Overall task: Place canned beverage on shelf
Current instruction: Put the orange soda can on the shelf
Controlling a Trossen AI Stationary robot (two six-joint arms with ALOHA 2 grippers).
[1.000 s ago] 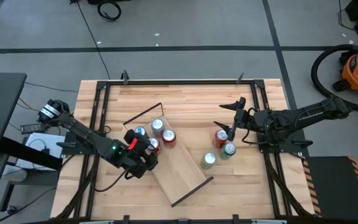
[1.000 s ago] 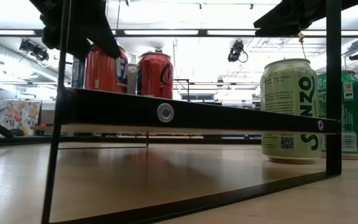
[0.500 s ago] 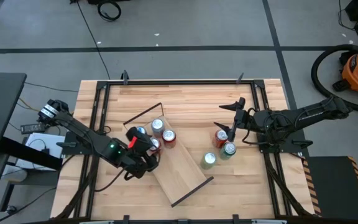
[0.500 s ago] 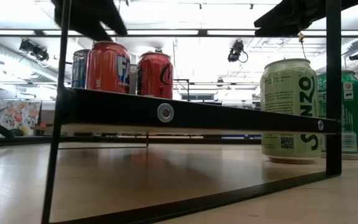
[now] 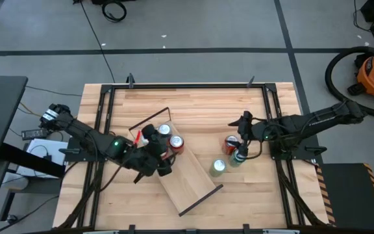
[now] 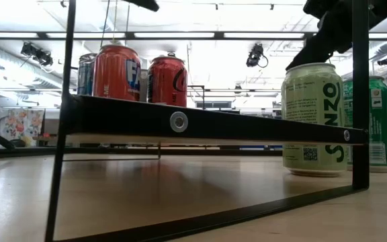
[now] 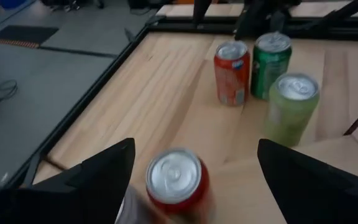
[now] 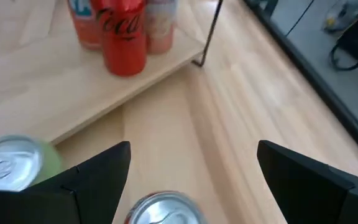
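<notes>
The shelf (image 5: pixel 177 166) lies diagonal on the slatted table (image 5: pixel 193 104), a pale wood plank w/ thin black rod frames at its two short ends. On its end toward the table's left-rear corner stand about four cans, among them a red cola can (image 6: pixel 167 81), an orange-red can (image 6: pixel 116 72) and a blue can (image 6: pixel 86 74).

The left gripper (image 5: pixel 158 144) is just above this group, fingers spread apart and empty. In the left wrist view a red can (image 7: pixel 176 180) w/ silver lid stands free between the two dark fingers, not touched. So I judge the left arm's part done, the can being set down.

The step in hand is on the right side, I think. The right gripper (image 5: pixel 240 135) hangs over three cans standing on the table near the shelf's other end: an orange can (image 5: pixel 230 143), a dark green can (image 5: pixel 239 156) and a pale green can (image 5: pixel 218 166). Its fingers are apart, holding nothing; in the right wrist view a silver lid (image 8: pixel 166 209) sits between them.

Next move, prob.: lower around one can, close at mid-body, lift straight. The cans are smooth thin aluminium cylinders, slippery and easy to dent, and they stand almost touching, so a wide finger may knock the neighbour.
</notes>
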